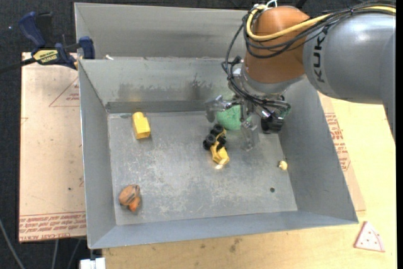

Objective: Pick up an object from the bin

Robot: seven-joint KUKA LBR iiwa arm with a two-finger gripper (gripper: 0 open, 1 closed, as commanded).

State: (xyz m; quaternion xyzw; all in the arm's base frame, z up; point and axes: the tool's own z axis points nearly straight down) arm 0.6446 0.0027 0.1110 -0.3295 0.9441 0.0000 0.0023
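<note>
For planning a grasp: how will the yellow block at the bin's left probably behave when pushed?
The yellow block looks boxy with flat faces, so it would likely slide rather than roll. It seems rigid and small, so probably light. It lies apart from the other things in the bin, so a push should disturb nothing else.

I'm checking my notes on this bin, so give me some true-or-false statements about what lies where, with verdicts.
The hand hangs over the back right part of the bin. True.
A green thing lies close by the hand. True.
The yellow block lies in the front right corner. False: it lies at the left, toward the back.
The brown-orange lump touches the black-and-yellow toy. False: the lump lies apart in the front left corner.
</note>
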